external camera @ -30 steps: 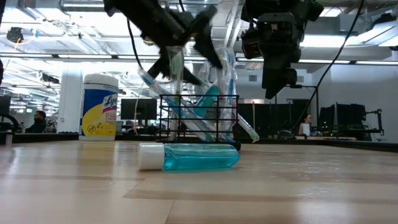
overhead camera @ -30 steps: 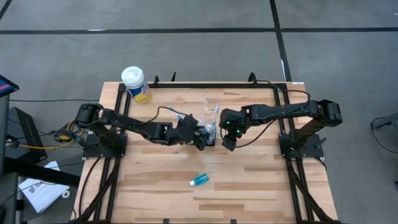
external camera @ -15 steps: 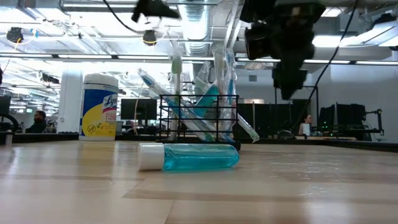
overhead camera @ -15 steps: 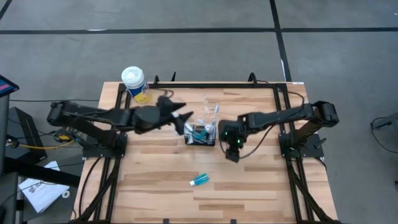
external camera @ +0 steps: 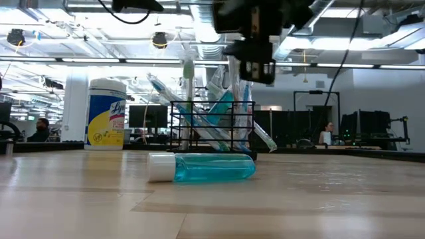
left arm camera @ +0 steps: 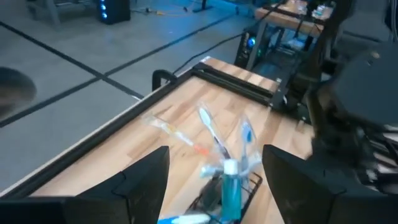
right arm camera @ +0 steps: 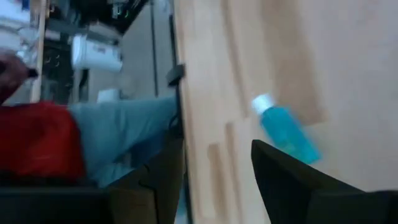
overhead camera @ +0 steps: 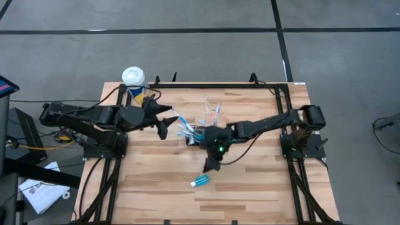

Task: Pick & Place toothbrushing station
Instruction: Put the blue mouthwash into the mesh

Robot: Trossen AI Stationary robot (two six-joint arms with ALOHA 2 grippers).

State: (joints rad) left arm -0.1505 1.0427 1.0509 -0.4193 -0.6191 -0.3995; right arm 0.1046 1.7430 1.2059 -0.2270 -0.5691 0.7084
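The toothbrushing station, a small black wire basket [external camera: 212,126] [overhead camera: 197,134], stands mid-table. Toothbrushes [left arm camera: 211,127] and a teal tube [left arm camera: 230,190] stick up out of it and lean on its rim. A second teal tube [overhead camera: 200,181] [external camera: 202,167] [right arm camera: 283,130] lies on its side on the wood, nearer the front edge. My left gripper [overhead camera: 166,121] [left arm camera: 216,152] hangs open, raised, to the left of the basket. My right gripper [overhead camera: 209,165] [right arm camera: 216,146] is open above the table between the basket and the lying tube. Its arm crosses over the basket's right part.
A white-lidded round canister [overhead camera: 134,80] [external camera: 106,113] with a yellow label stands at the table's far left corner. Black frame rails [overhead camera: 212,85] run along the far edge and both sides. Bare wood [overhead camera: 250,194] stretches around the lying tube.
My left gripper has drawn back from the basket toward the table's left edge and risen, still open. My right gripper has swung from the basket's right side toward the near edge and left, over toward the lying tube, tipping as it went. Basket and tube have stayed put.
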